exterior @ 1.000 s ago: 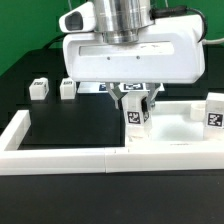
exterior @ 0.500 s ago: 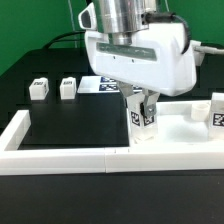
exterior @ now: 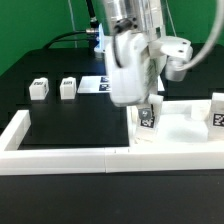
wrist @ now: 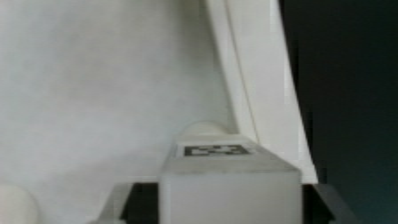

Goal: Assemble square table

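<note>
Black tabletop, green backdrop behind; fenced at the front and on the exterior view's left by long white bars. Toward the exterior view's right, just behind the front bar: square table slab, white, lying flat. Standing on the slab near its corner at the exterior view's left: one leg, upright, tag toward the camera. Right over that leg: gripper, arm above it smeared by motion blur (housing reads as a white smudge). Far on the exterior view's left, well apart from the slab: two loose legs, side by side, not touching. At the exterior view's right edge: another leg, upright, partly cut off. Marker board flat on the tabletop beyond the loose legs, partly hidden by the arm.

Wrist view: same leg seen from above, tag on its side; flanked on both sides by dark fingers; jaws partway open around it, but cannot tell whether pads press on the leg or stand just off it. Beside the leg: raised rim of the slab; black tabletop beyond.
</note>
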Robot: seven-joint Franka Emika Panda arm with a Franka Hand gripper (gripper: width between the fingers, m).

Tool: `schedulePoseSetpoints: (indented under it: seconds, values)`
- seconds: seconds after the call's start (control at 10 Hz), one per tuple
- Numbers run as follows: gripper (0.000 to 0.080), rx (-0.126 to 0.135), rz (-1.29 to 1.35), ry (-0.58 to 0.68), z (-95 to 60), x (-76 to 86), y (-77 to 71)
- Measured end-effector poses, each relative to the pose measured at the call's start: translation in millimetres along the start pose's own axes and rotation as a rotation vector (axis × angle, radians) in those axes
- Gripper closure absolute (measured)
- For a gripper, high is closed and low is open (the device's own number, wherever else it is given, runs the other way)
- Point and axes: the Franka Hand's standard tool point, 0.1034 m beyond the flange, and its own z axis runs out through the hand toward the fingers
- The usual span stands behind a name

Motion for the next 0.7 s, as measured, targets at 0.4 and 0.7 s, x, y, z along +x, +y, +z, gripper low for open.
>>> schedulePoseSetpoints:
  seconds: [0.4,0.7]
  values:
    - [0.0159,-0.065,-0.687,0.039,2.9,5.0,7.2]
    - [0.0151,-0.070,-0.936,0.036,2.1,6.7,8.3]
